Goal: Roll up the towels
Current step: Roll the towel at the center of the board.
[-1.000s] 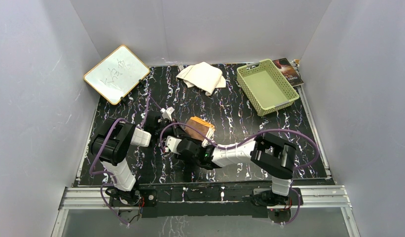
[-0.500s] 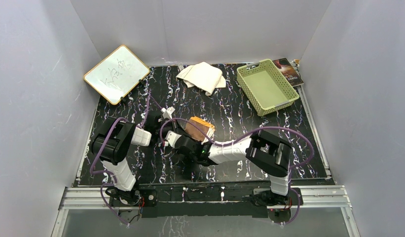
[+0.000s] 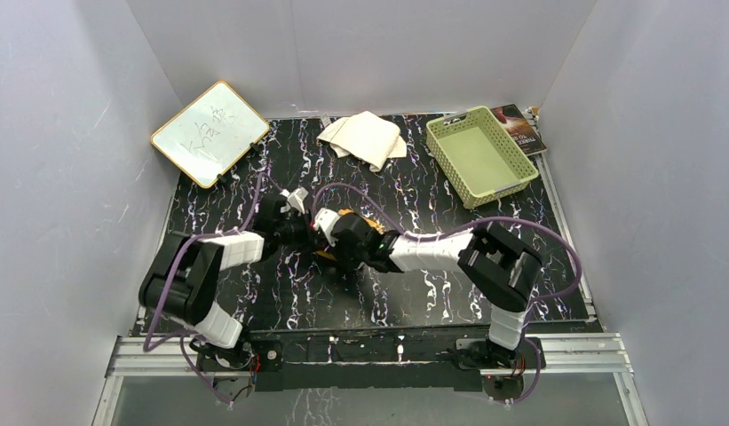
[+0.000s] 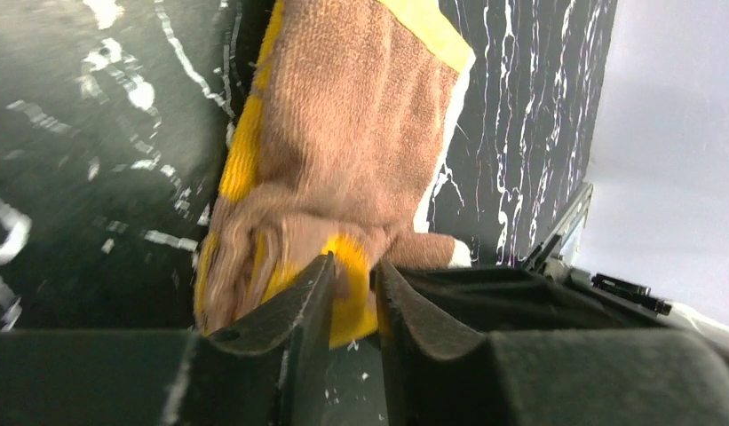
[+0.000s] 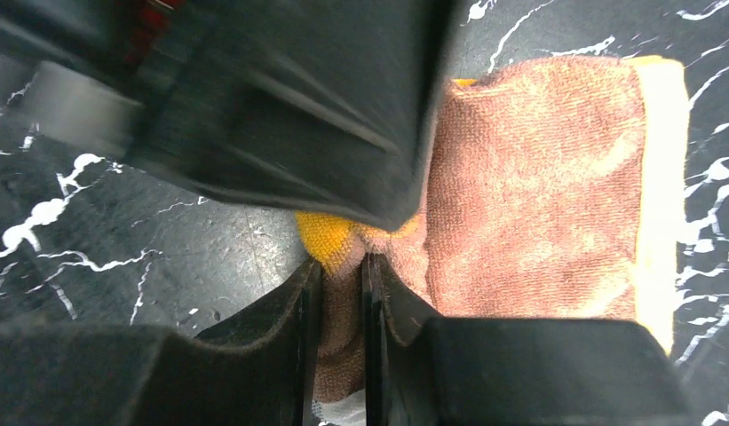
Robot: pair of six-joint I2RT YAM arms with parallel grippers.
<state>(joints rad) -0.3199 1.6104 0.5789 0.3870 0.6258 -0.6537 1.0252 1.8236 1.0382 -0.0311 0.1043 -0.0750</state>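
The orange-yellow towel (image 4: 343, 133) lies brown side up on the black marbled table, folded. In the top view it is almost hidden under both grippers; only a sliver (image 3: 345, 216) shows. My left gripper (image 4: 352, 275) is slightly open over its yellow near corner. My right gripper (image 5: 340, 266) is shut on a bunched brown edge of the same towel (image 5: 538, 195), right beside the left gripper. The two grippers meet mid-table, the left (image 3: 300, 229) and the right (image 3: 336, 238). The cream-white towel (image 3: 365, 138) lies crumpled at the back, untouched.
A green basket (image 3: 478, 156) stands at the back right with a dark book (image 3: 519, 127) behind it. A small whiteboard (image 3: 209, 133) leans at the back left. Purple cables loop over both arms.
Both grippers have stayed close together over the orange towel. The towel, plainly visible before, is now mostly covered and gripped by the right gripper only.
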